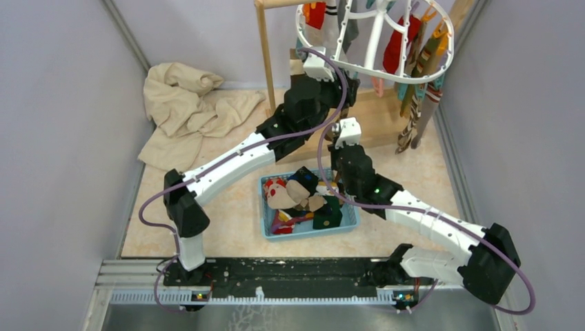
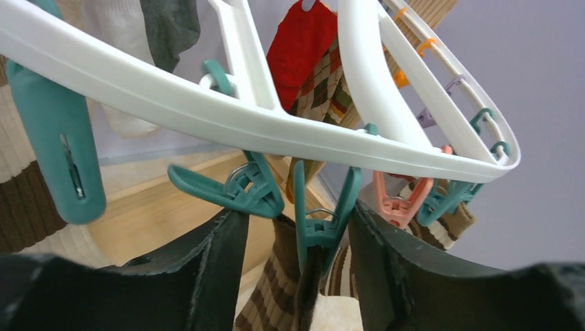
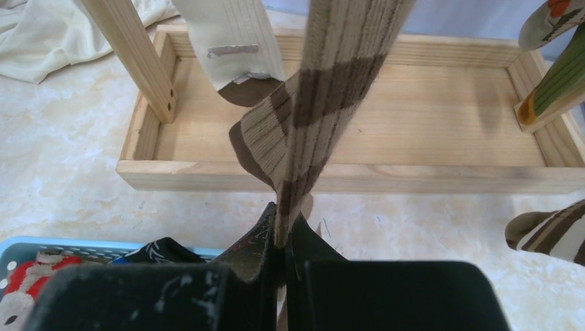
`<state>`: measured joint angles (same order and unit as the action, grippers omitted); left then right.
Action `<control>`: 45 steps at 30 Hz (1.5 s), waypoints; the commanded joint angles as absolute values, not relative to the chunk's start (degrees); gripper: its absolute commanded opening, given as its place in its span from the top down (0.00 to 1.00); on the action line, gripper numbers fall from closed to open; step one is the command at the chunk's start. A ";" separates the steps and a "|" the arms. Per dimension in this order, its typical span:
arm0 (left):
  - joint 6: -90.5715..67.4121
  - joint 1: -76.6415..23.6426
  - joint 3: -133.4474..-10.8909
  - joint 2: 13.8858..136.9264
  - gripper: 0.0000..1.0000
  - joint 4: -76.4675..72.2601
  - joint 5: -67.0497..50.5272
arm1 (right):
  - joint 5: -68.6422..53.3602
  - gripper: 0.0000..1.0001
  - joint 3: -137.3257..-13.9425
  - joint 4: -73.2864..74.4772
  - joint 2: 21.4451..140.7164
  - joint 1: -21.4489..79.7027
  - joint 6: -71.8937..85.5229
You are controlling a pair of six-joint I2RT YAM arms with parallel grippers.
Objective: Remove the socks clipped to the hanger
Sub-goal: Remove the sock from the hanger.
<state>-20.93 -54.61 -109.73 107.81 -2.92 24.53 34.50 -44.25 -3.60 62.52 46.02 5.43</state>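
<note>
The left gripper [image 2: 298, 215] is raised to the near rim of the white hanger [image 2: 207, 114]. Its two fingers are spread apart on either side of a teal clip [image 2: 321, 231] — the left finger clear of it, the right finger just beside one handle, and neither is seen squeezing. That clip bites the top of a brown-and-cream striped sock [image 3: 310, 117], which hangs down over the front of the wooden rack [image 3: 414, 178]. Lower down, the right gripper [image 3: 279, 241] is clamped tight on the lower part of this same sock, with the fabric pinched between its closed fingers and drawn straight above them. The hanger is up at the back of the table beside the rack's post. More socks [image 1: 417, 103] dangle from clips on its right side, and a red sock [image 2: 300, 41] hangs at the far rim. A blue basket [image 1: 310, 233] sits on the table between the two arms with several loose socks piled inside — and a beige cloth [image 1: 183, 103] lies crumpled at the back left.
</note>
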 commanded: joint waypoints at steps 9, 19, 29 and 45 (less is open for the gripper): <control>-19.05 -54.08 -108.79 105.52 0.57 -10.62 21.56 | 34.80 1.00 -46.95 -3.58 64.49 47.02 4.05; -18.51 -52.95 -110.13 106.03 0.62 -10.39 19.71 | 33.44 1.00 -44.81 -0.17 58.92 47.94 6.12; -20.32 -52.56 -111.17 107.18 0.36 -9.16 20.24 | 33.92 1.00 -42.95 1.23 57.83 48.43 7.15; -22.80 -52.65 -122.76 113.05 0.23 6.59 21.37 | 36.35 1.00 -47.84 -2.05 66.00 48.43 4.02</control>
<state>-21.26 -52.99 -117.75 111.28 2.11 20.03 35.53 -45.10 -1.19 64.29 47.51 5.37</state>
